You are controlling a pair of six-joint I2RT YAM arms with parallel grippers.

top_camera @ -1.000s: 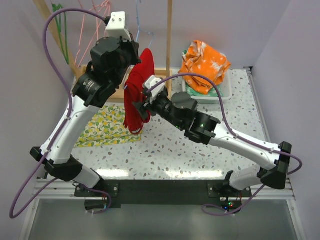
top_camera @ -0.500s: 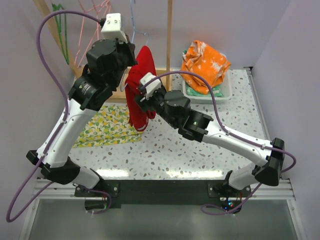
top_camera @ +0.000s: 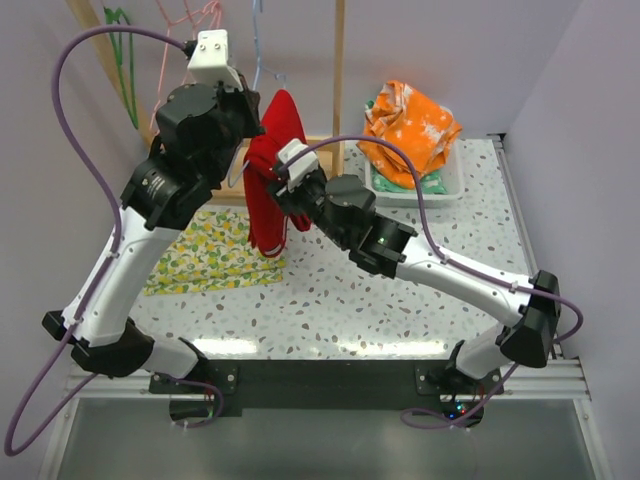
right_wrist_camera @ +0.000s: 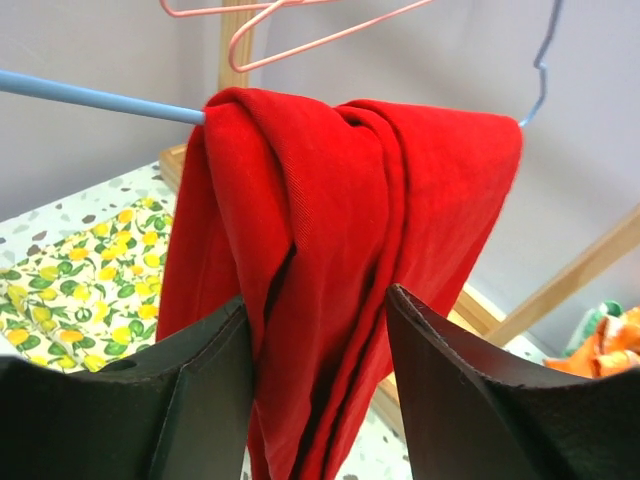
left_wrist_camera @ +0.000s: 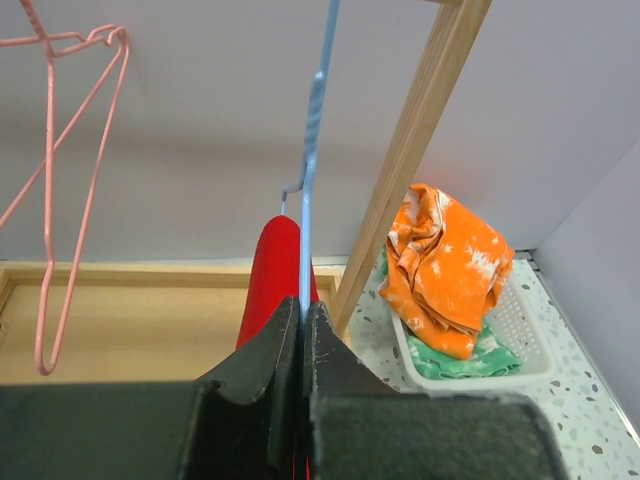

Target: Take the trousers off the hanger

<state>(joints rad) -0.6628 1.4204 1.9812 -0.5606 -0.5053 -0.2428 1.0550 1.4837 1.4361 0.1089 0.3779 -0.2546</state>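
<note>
The plain red trousers (top_camera: 270, 180) hang folded over the bar of a blue wire hanger (left_wrist_camera: 310, 170). They also show in the right wrist view (right_wrist_camera: 340, 250) and the left wrist view (left_wrist_camera: 270, 275). My left gripper (left_wrist_camera: 302, 315) is shut on the blue hanger's wire and holds it up. My right gripper (right_wrist_camera: 315, 305) is open, its fingers on either side of the hanging red cloth. The orange trousers (top_camera: 410, 125) lie on the green trousers (top_camera: 425, 183) in a white basket (top_camera: 450, 185).
A wooden rack (top_camera: 340, 90) stands at the back with pink hangers (left_wrist_camera: 60, 200) and a green hanger (top_camera: 125, 60) on it. A yellow lemon-print cloth (top_camera: 205, 255) lies flat on the speckled table (top_camera: 400, 310), left of centre.
My left gripper still holds the hanger and red trousers up. My right gripper has moved back along the cloth, staying around it.
</note>
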